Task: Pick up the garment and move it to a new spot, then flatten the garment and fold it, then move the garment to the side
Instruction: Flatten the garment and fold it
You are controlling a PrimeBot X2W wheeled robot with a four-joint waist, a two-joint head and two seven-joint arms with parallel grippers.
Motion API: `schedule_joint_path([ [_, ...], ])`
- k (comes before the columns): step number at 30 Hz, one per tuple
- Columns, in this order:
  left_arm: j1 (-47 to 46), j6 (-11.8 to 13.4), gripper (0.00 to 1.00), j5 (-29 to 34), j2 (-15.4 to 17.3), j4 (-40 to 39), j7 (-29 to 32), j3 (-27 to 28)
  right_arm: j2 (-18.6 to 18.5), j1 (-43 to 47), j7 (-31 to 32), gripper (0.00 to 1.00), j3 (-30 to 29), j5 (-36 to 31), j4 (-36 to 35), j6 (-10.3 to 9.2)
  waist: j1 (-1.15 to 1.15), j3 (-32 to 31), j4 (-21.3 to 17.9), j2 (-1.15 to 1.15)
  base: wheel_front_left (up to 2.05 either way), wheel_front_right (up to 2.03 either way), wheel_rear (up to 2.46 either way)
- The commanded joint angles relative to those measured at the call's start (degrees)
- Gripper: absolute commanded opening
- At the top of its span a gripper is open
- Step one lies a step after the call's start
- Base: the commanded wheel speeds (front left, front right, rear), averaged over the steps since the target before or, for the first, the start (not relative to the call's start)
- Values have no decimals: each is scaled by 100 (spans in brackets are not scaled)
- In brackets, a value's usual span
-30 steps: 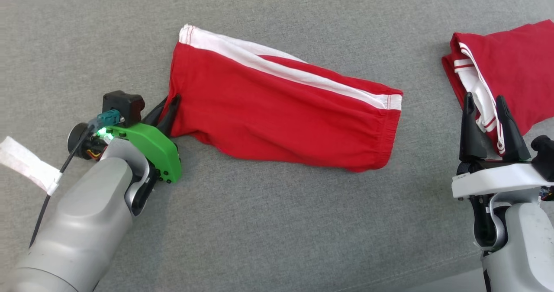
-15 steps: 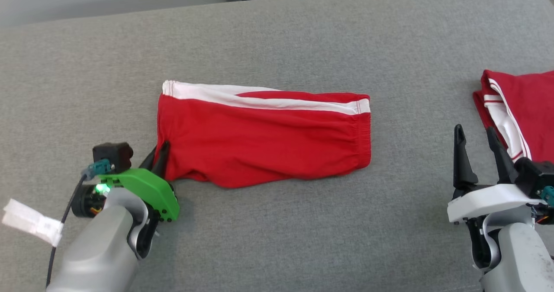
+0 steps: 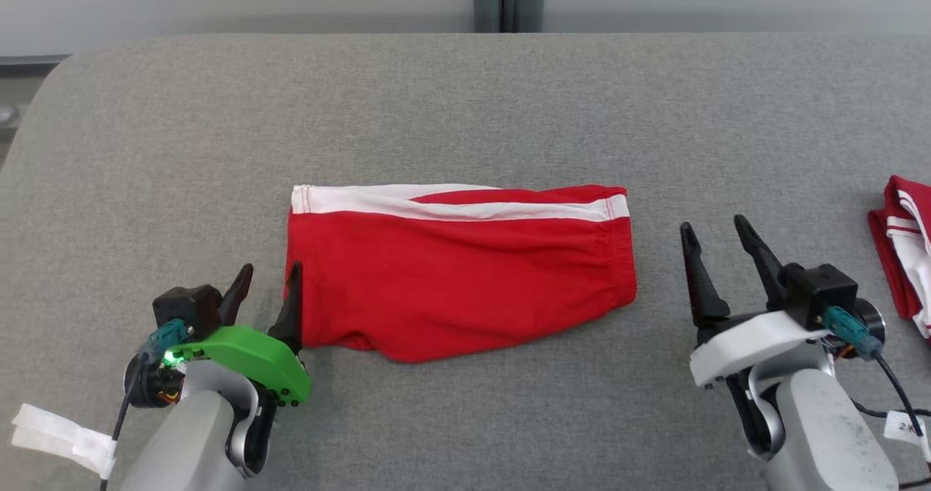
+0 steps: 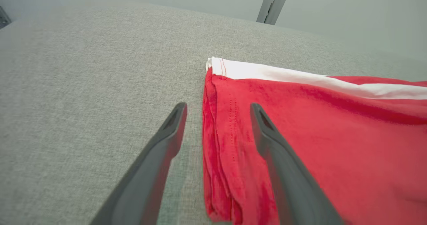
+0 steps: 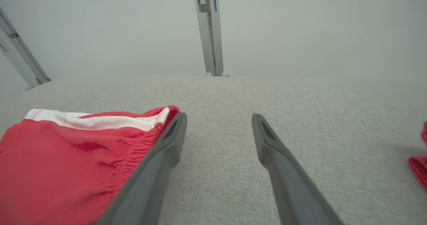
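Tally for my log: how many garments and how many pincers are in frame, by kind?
Red-and-white garments: 2, the folded garment at centre and a second garment at the right edge.
Pincers: 2, the left pincer and the right pincer, both open.
Total: 4

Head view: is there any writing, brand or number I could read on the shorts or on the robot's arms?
No text reads clearly.
White tag at the lower right: dark marks, too small to read.
White tape at the lower left: no writing shows.
Red shorts: no logo or print, only white stripes.
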Motion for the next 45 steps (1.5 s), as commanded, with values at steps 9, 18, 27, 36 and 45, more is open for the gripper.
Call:
schedule_joint_path([
  [9, 505, -179, 100, 762, -365, -218, -17, 662, -31, -583, -23, 100, 732, 332, 916, -10, 0, 72, 572, 0, 0, 0, 0],
  [18, 539, -225, 100, 925, -484, -225, -17, 720, -29, -882, -10, 100, 932, 857, 2441, -9, 0, 185, 890, 0, 0, 0, 0],
  [27, 565, -228, 100, 841, -415, -306, -17, 636, 35, -797, 37, 17, 1720, 2012, 2838, 10, 0, 232, 904, 0, 0, 0, 0],
  [36, 658, -229, 100, 867, -353, -340, -17, 618, -48, -840, 5, 0, 963, 2071, 2740, -12, 0, 138, 735, 0, 0, 0, 0],
  [45, 812, -229, 100, 970, -398, -404, -17, 606, -38, -723, -19, 0, -936, 947, 2329, -11, 0, -75, 348, 0, 0, 0, 0],
])
